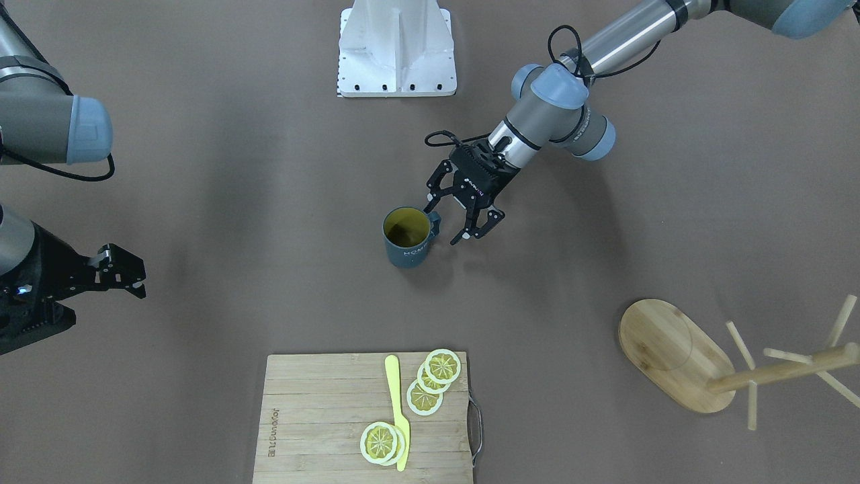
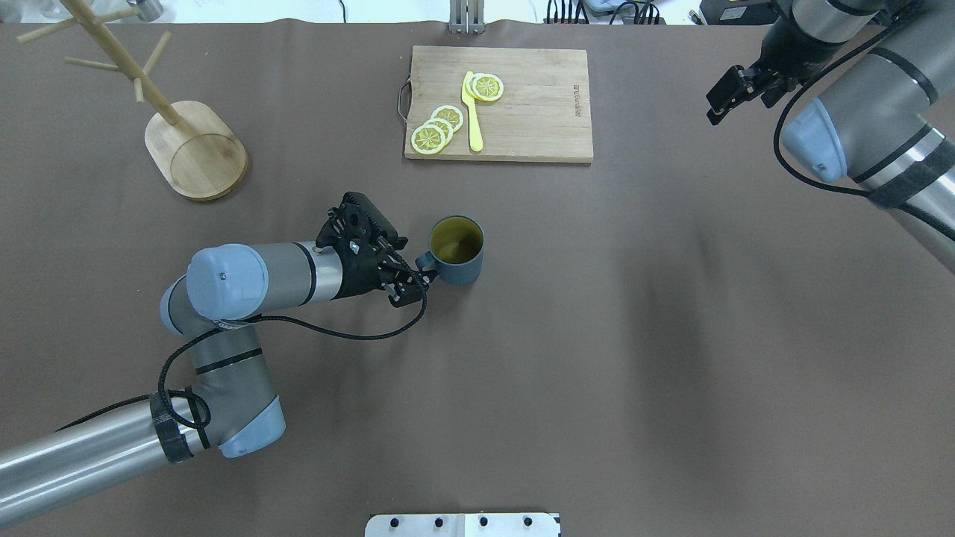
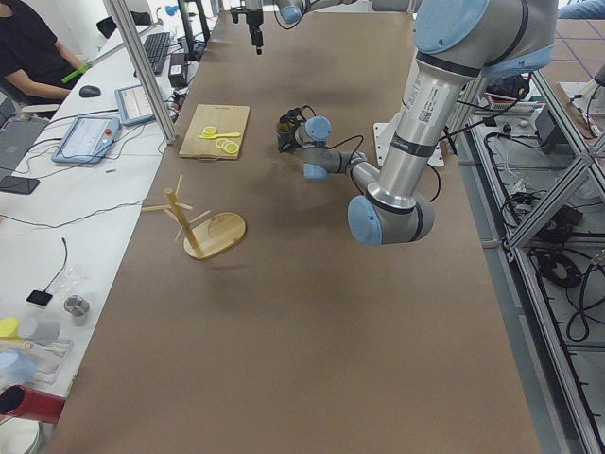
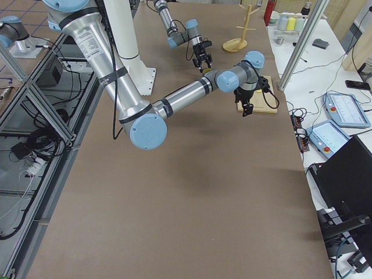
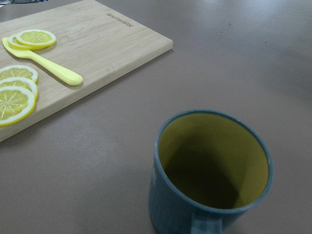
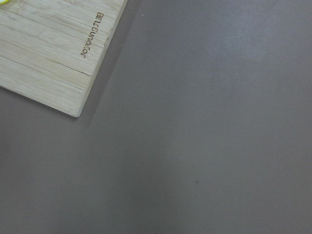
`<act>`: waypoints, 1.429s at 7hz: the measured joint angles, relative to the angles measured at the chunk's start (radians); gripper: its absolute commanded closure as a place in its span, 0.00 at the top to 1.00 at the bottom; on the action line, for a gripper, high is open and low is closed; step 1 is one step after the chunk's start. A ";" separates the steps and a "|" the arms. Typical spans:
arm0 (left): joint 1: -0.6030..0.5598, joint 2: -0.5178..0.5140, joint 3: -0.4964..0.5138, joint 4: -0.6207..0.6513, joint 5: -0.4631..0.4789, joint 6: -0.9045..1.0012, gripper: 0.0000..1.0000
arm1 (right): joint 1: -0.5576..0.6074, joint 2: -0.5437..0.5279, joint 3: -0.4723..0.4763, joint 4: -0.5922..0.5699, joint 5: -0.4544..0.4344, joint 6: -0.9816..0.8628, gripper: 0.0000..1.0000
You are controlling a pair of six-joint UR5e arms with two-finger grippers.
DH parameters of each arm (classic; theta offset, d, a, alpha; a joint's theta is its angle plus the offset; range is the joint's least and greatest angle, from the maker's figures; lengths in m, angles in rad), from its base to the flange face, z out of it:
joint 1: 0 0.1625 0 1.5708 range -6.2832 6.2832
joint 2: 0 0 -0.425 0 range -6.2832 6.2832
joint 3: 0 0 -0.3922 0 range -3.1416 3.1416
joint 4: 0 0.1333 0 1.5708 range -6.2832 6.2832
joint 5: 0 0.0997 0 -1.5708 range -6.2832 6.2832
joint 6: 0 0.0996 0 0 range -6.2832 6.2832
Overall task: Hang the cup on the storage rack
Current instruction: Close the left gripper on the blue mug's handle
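Observation:
The dark teal cup (image 1: pixel 405 250) stands upright mid-table, yellow inside, its handle (image 1: pixel 435 218) turned toward my left gripper (image 1: pixel 449 217). That gripper is open and low over the table, and its fingertips flank the handle without closing on it. From above, the cup (image 2: pixel 456 250) sits just right of the left gripper (image 2: pixel 414 270). The cup (image 5: pixel 209 175) fills the lower left wrist view. The bamboo storage rack (image 2: pixel 195 149) stands at the far left with bare pegs; its base (image 1: pixel 672 353) is well away from the cup. My right gripper (image 2: pixel 727 93) hovers open and empty at the far right.
A bamboo cutting board (image 2: pixel 522 104) with lemon slices (image 2: pixel 440 123) and a yellow knife (image 2: pixel 471 112) lies at the far middle, beyond the cup. Its corner (image 6: pixel 44 44) shows in the right wrist view. A white mount plate (image 1: pixel 396 54) sits at the robot's edge.

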 measured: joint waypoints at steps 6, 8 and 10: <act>0.032 0.001 -0.005 -0.019 -0.002 -0.002 0.32 | -0.003 0.008 -0.008 0.003 0.000 0.009 0.99; 0.031 0.004 0.001 -0.021 0.000 -0.002 0.13 | -0.003 0.009 -0.004 0.003 0.001 0.010 0.99; 0.023 0.003 0.001 -0.022 0.002 -0.006 0.00 | -0.003 0.009 0.000 0.002 0.003 0.011 0.99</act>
